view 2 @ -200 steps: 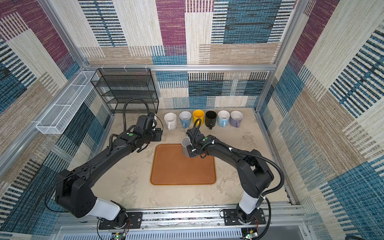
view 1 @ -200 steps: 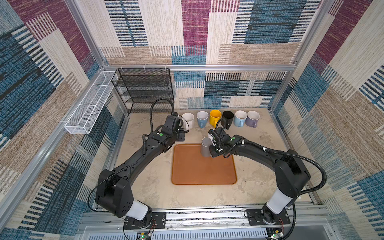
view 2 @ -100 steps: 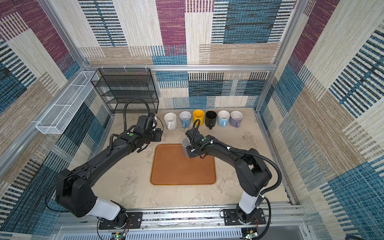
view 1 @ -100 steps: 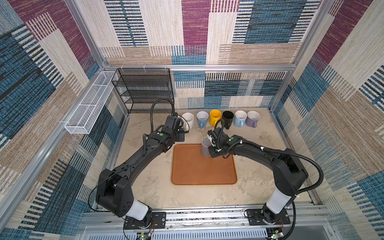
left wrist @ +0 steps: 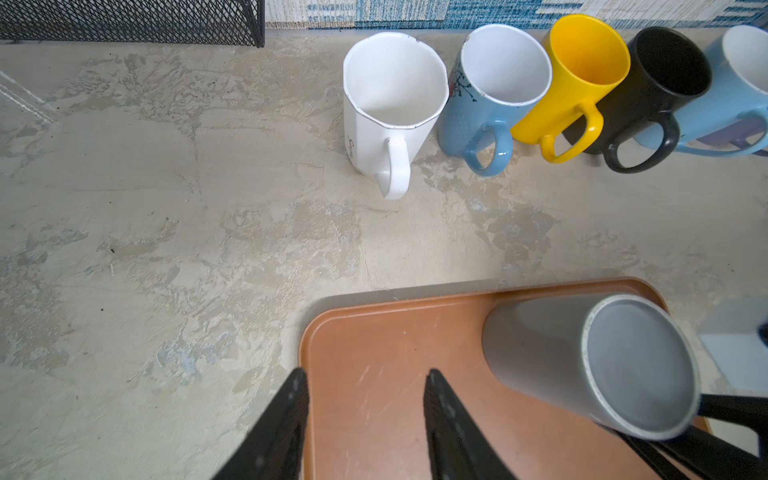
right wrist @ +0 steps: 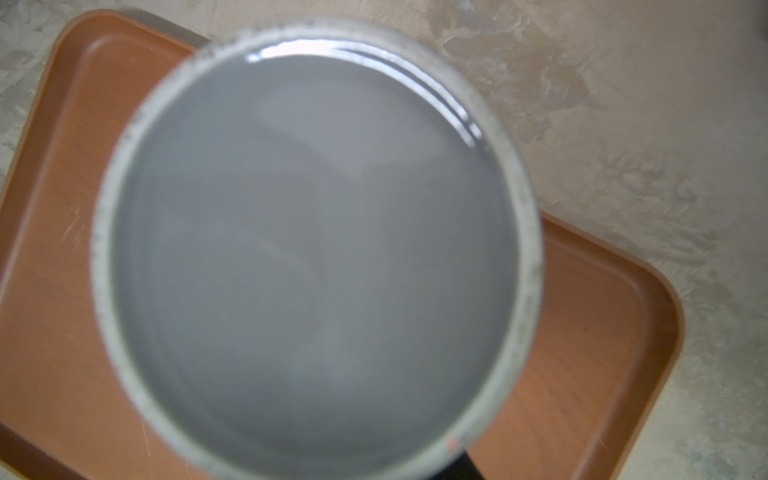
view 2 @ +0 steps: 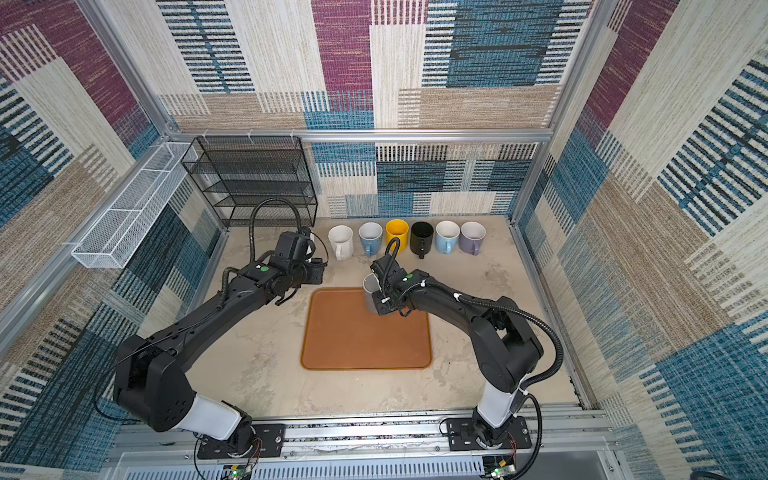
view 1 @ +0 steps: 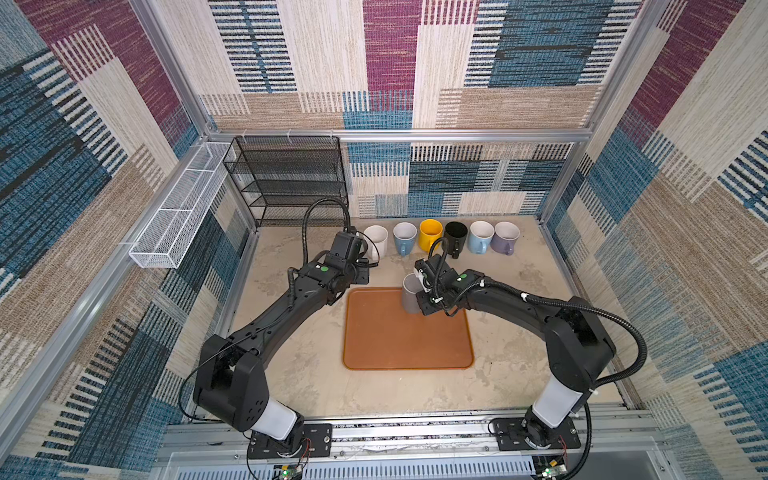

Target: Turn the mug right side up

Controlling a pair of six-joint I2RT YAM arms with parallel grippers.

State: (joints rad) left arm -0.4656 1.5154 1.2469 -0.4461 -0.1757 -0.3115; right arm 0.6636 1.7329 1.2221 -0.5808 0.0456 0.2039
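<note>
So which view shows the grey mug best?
Left wrist: the grey mug shows its wall and upturned base sharply, on the tray. The right wrist view gives only its blurred base; both top views show it small, partly hidden by the right gripper.

Row of six upright mugs (view 1: pixel 430 237) along back wall; black mesh rack (view 1: pixel 291 178) back-left; orange tray (view 1: pixel 399 340) mid-table (view 1: pixel 299 374).

Six mugs in row (view 1: pixel 430 237), one grey mug (view 1: pixel 409 296), one tray (view 1: pixel 407 345), one black rack (view 1: pixel 291 178), one white basket (view 1: pixel 174 216).
</note>
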